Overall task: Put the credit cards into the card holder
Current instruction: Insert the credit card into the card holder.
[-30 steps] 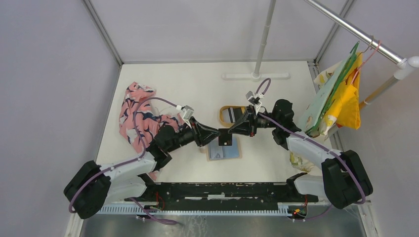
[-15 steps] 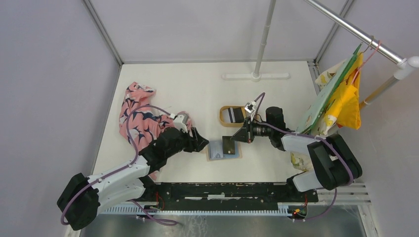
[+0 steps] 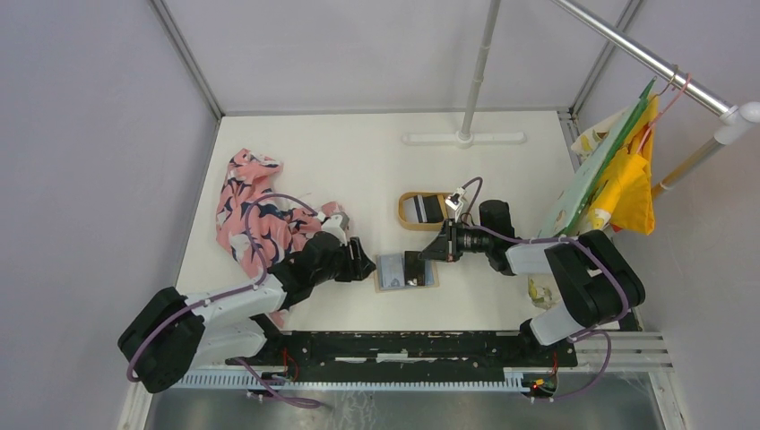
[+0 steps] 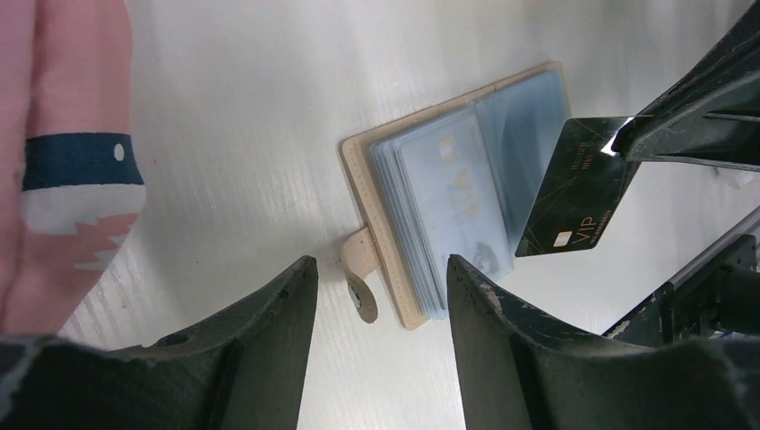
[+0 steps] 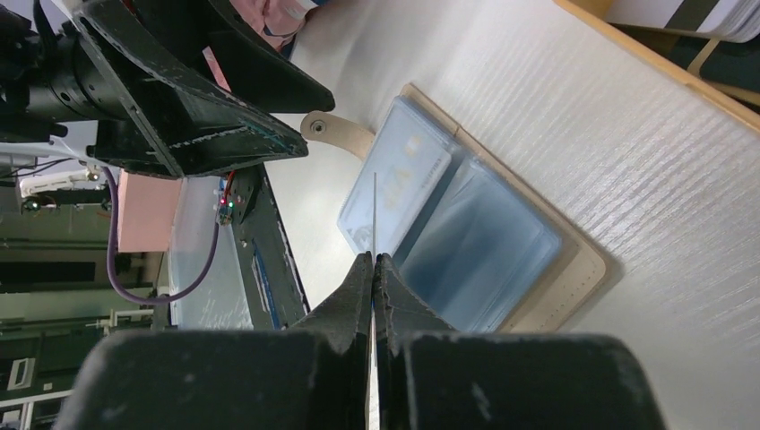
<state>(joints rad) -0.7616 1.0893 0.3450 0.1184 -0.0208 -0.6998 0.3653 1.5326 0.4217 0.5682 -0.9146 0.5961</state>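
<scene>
The card holder (image 3: 394, 272) lies open on the table, tan with grey-blue sleeves, and also shows in the left wrist view (image 4: 448, 193) and the right wrist view (image 5: 484, 246). Its tan tab (image 4: 363, 278) points toward my left gripper (image 4: 381, 269), which is open and empty just left of the holder (image 3: 366, 265). My right gripper (image 5: 373, 260) is shut on a black credit card (image 4: 578, 188), held roughly flat over the holder's right half (image 3: 414, 265). More credit cards (image 3: 428, 207) lie in the oval tray.
The oval wooden-rimmed tray (image 3: 405, 199) sits just behind the holder. A pink patterned cloth (image 3: 255, 210) lies to the left. Coloured cloths (image 3: 618, 175) hang from a rail at the right. A white pole base (image 3: 463, 138) stands at the back.
My right gripper has brought the black card down and toward the holder. My left gripper has pulled back from the card to the holder's left edge.
</scene>
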